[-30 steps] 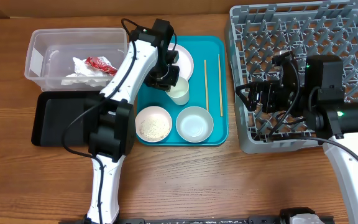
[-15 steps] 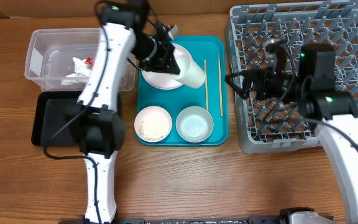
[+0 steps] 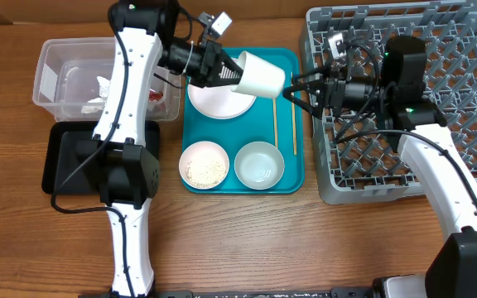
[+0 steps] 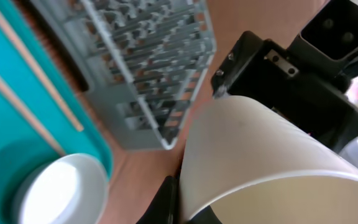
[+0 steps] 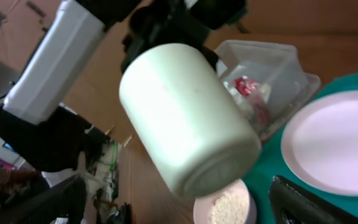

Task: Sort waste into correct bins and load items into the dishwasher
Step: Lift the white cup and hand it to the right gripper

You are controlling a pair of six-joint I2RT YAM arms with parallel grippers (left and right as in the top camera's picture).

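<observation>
Cup (image 3: 261, 76) lifted off teal tray (image 3: 289, 165), now sideways: left claw (image 3: 235, 71) clamped on rim, base toward right claw (image 3: 298, 88), spread apart, likely handover for rack (image 3: 470, 74).

cup (image 3: 261, 76) above tray (image 3: 283, 103), rack (image 3: 462, 50) at right

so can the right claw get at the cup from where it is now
Probably yes. The left claw holds the cup in the air over the teal tray, base toward the right claw, which is open just beside it with nothing between them.
</observation>
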